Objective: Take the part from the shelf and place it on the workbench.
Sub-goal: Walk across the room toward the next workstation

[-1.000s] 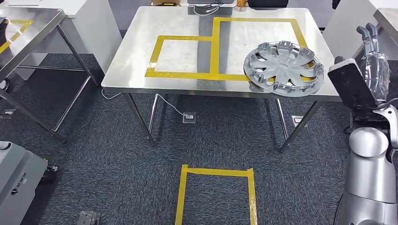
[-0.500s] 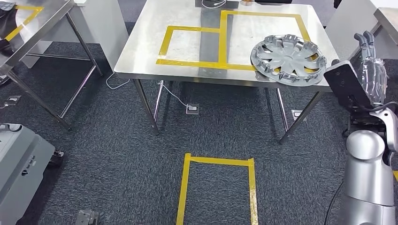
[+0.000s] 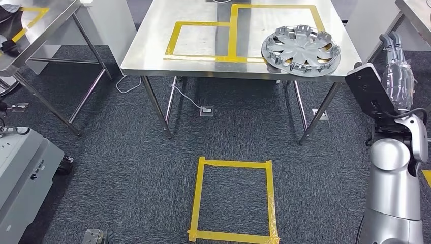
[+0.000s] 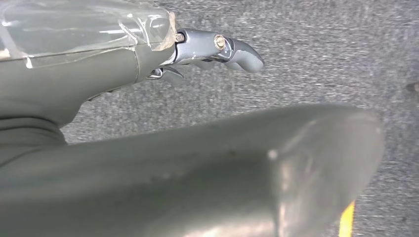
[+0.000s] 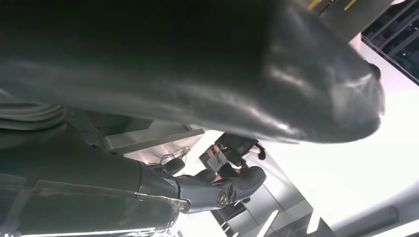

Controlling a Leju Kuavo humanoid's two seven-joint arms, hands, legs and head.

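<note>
The right hand (image 3: pixel 397 71) was raised at the right edge of the head view, its fingers pointing up and away past the bench's right side; it held nothing, and the fingers (image 5: pixel 232 185) lay loosely apart in the right wrist view. Just beside it, on the forearm, sat a dark flat box (image 3: pixel 369 90). The left hand (image 4: pixel 217 49) hung over the grey carpet (image 4: pixel 316 54) in the left wrist view, with nothing in it, one finger stretched out and the thick thumb across the near part of the picture; whether the rest of its fingers were spread or curled I could not tell.

Left of the right hand and well apart from it, the part, a silver wheel cover (image 3: pixel 301 51), lay flat on the steel bench (image 3: pixel 152 46), at the near right corner. It rested across the near right corner of the larger yellow tape rectangle (image 3: pixel 274 7), and its rim came close to the bench's near edge. A smaller yellow tape rectangle (image 3: pixel 173 40) adjoined to the left.

On the floor, nearer than the bench, a yellow tape square (image 3: pixel 198 198) was marked on the carpet. A second steel bench (image 3: pixel 45 25) stood at the far left, and a grey machine (image 3: pixel 20 173) sat at the near left.
</note>
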